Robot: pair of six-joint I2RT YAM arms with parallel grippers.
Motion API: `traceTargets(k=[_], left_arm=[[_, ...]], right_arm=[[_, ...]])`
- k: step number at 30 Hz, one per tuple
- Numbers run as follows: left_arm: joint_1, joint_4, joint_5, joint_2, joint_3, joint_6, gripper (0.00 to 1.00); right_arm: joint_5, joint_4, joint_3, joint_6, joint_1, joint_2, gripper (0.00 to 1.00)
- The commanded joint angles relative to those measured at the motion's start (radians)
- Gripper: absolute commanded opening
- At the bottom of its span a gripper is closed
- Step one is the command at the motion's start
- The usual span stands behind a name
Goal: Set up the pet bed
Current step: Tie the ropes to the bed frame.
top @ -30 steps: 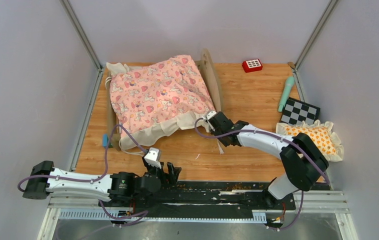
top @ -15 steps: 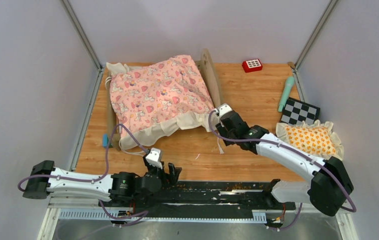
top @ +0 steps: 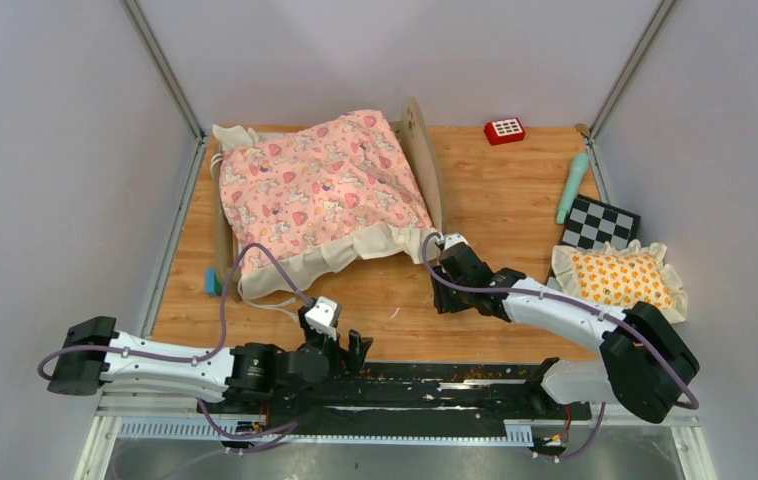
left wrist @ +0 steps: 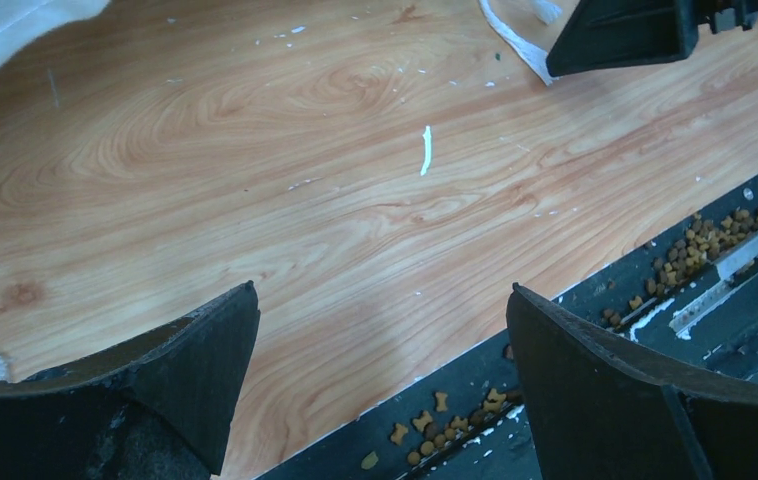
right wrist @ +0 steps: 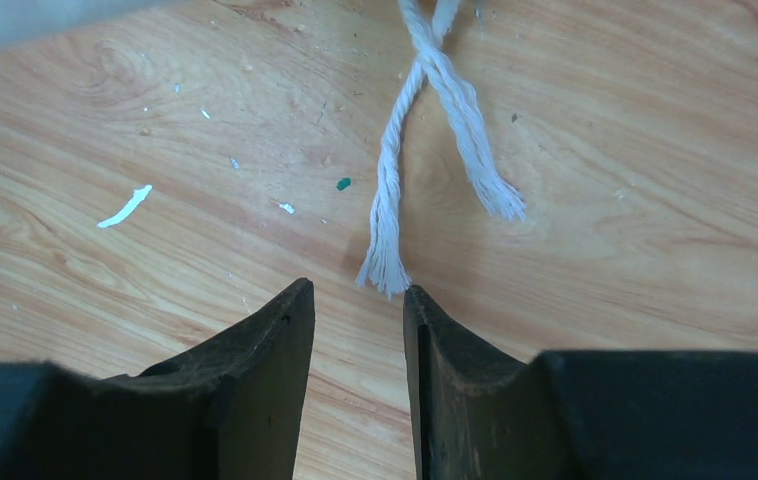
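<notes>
The right claw (right wrist: 358, 290) hovers low over the wooden tabletop (top: 515, 190), its jaws parted by only a narrow gap with nothing between them; the frayed ends of two crossed white cords (right wrist: 390, 190) lie just ahead of its fingertips, not gripped; the pet bed (top: 315, 190) sits beyond this claw (top: 443, 300) and to its left, the pink quilt (top: 345, 175) draped over it, the cream ruffle (top: 380, 242) near the claw, the wooden headboard (top: 423, 150) upright on the side nearest it; the left claw (top: 347, 350) stands wide open and holds nothing, over bare wood at the near edge; beside its fingers (left wrist: 595, 380) runs a black rail (left wrist: 715, 250) strewn with brown crumbs
</notes>
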Motion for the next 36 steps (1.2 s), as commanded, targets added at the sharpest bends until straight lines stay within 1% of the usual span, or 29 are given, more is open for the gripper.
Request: traceTargets(k=[1, 6, 8, 12, 17, 22, 26, 29, 34, 36], left_arm=[[0.002, 0.06, 0.019, 0.056, 0.067, 0.048, 1.0], [0.002, 0.06, 0.034, 0.093, 0.075, 0.03, 1.0], [0.002, 0.071, 0.037, 0.092, 0.066, 0.023, 1.0], [0.002, 0.074, 0.039, 0.086, 0.057, 0.019, 1.0], [0.002, 0.062, 0.032, 0.077, 0.052, 0.016, 1.0], [0.002, 0.043, 0.024, 0.071, 0.051, 0.003, 1.0], [0.002, 0.036, 0.017, 0.065, 0.048, -0.008, 1.0], [0.002, 0.028, 0.01, 0.059, 0.046, -0.013, 1.0], [0.002, 0.01, 0.0, 0.055, 0.049, -0.025, 1.0], [0.002, 0.009, 0.0, 0.052, 0.051, -0.03, 1.0]], right_arm=[[0.025, 0.095, -0.003, 0.075, 0.015, 0.027, 0.38], [0.071, 0.095, -0.005, 0.072, 0.033, 0.066, 0.39], [0.085, 0.098, -0.01, 0.072, 0.042, 0.081, 0.4], [0.161, 0.08, -0.01, 0.074, 0.071, 0.105, 0.45], [0.196, 0.09, -0.017, 0.081, 0.084, 0.122, 0.46], [0.159, 0.127, -0.021, 0.076, 0.111, 0.155, 0.44], [0.114, 0.155, 0.001, 0.076, 0.173, 0.181, 0.44], [0.073, 0.211, 0.02, 0.08, 0.208, 0.203, 0.45], [0.0, 0.328, 0.051, 0.046, 0.213, 0.24, 0.46], [0.015, 0.294, 0.085, 0.0, 0.213, 0.238, 0.47]])
